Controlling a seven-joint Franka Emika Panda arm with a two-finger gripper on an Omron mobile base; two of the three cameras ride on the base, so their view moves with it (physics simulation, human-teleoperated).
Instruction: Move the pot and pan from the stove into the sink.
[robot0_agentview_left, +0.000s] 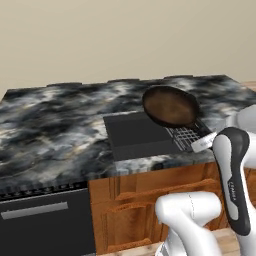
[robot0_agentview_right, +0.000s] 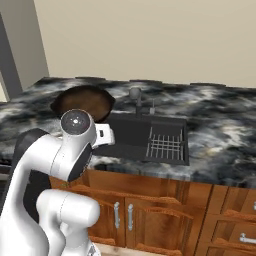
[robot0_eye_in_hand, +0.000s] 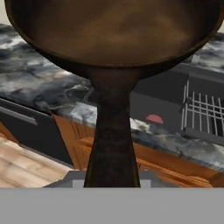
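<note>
Marbled black-and-grey surface (robot0_agentview_left: 55, 125) runs wide above wooden cabinet doors (robot0_agentview_right: 150, 210). Sink (robot0_agentview_left: 137, 135), dark and recessed, set into it; wire rack (robot0_agentview_right: 165, 145) lies in the basin's right part, grey faucet (robot0_agentview_right: 136, 97) behind. Pan (robot0_agentview_left: 170, 106), brown inside, held up in the air over the sink's edge, tilted, handle (robot0_eye_in_hand: 112, 144) running back toward the hand. Pincer (robot0_eye_in_hand: 112, 183) clenched on the pan's handle end; fingertips themselves hidden at the bottom of the hand view.
</note>
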